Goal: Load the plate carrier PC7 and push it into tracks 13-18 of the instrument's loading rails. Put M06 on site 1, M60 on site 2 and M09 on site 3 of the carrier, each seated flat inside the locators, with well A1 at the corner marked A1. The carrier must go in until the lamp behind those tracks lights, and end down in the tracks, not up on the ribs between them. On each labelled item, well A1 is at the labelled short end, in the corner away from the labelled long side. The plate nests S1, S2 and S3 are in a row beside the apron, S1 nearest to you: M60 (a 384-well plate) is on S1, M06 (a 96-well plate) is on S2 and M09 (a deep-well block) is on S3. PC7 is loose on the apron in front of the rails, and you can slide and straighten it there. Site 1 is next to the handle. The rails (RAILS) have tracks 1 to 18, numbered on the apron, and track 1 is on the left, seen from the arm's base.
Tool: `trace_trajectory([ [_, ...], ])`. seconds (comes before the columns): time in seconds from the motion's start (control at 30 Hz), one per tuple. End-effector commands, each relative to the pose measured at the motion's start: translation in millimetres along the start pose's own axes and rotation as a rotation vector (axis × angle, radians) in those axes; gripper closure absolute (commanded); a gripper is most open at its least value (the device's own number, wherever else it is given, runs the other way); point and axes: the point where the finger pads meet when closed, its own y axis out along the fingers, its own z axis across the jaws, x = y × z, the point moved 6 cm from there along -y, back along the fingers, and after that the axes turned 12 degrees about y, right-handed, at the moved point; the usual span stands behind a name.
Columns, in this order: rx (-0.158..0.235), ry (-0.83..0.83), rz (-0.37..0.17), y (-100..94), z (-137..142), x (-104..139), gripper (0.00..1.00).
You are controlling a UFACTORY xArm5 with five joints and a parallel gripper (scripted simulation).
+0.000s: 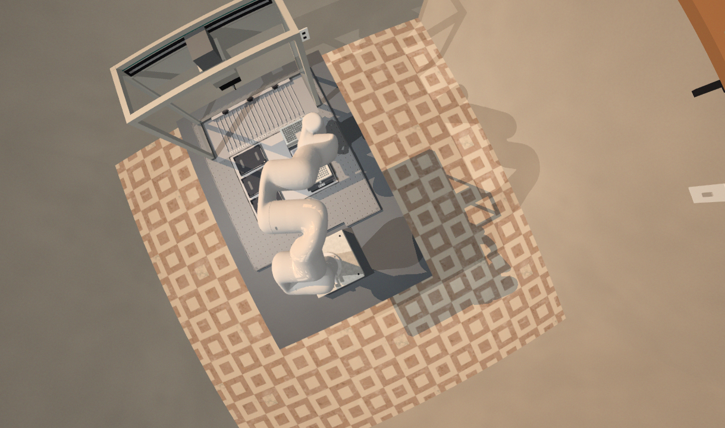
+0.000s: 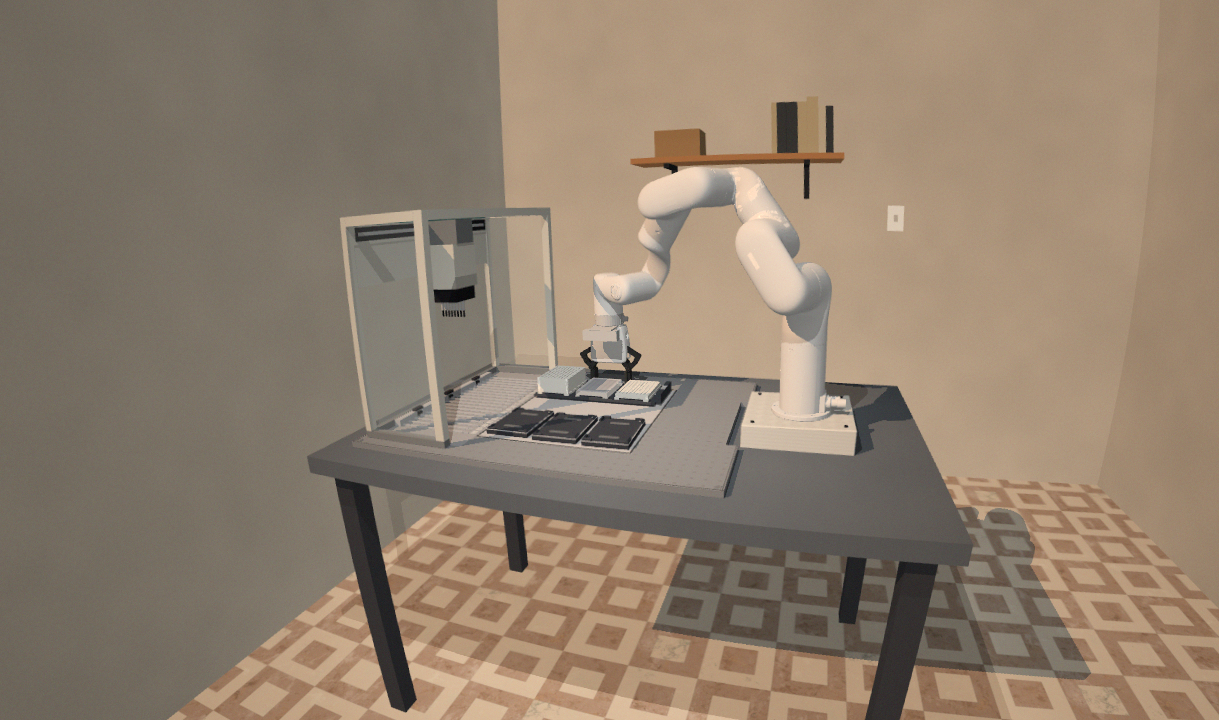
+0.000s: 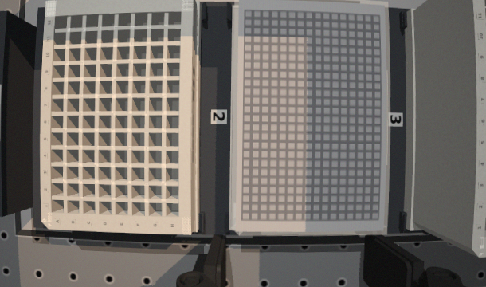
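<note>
While the arm [image 1: 290,173] [image 2: 694,192] covers part of it in the top view, carrier PC7 [image 1: 322,183] [image 2: 662,394] [image 3: 215,159] can be made out on the apron, deep-well end toward the rails [image 1: 263,112] [image 2: 471,388]; can't tell if that end is lined up w/ the tracks. Wrist cam crops the handle end at L and the deep-well block [image 1: 292,132] [image 2: 562,380] [image 3: 446,119] at R. Site no. 1 isn't readable; 2 and 3 are.

Count: 3 items on PC7, one per site. Site 1, by the handle, has the 96-well plate [image 1: 323,173] [image 2: 638,389] [image 3: 115,119], 8 x 12 wells; site 2 the 384-well plate [image 2: 600,387] [image 3: 275,119]; site 3 the block. Full seating's hard to judge.

Gripper [image 2: 611,372] [image 3: 295,257] is spread wide, nothing btwn its 2 fingers, pointing down beside PC7's long side; top view hides it under the wrist.

Across the apron, 3 black nests [image 1: 249,159] [image 2: 564,428] in a row, all bare. Behind the rails, 3 small black blocks [image 1: 250,98]; lamp state unclear. Farther off, 1 wall shelf [image 2: 738,159] w/ 1 box [image 2: 678,143] + some books [image 2: 801,128].
</note>
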Motion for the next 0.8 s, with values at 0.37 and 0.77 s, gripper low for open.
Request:
trace_trajectory([
  [0.37, 0.005, 0.0, 0.008, -1.6, 1.7, 3.2, 0.0],
  [0.77, 0.005, 0.0, 0.008, -1.5, 3.0, 9.8, 0.0],
])
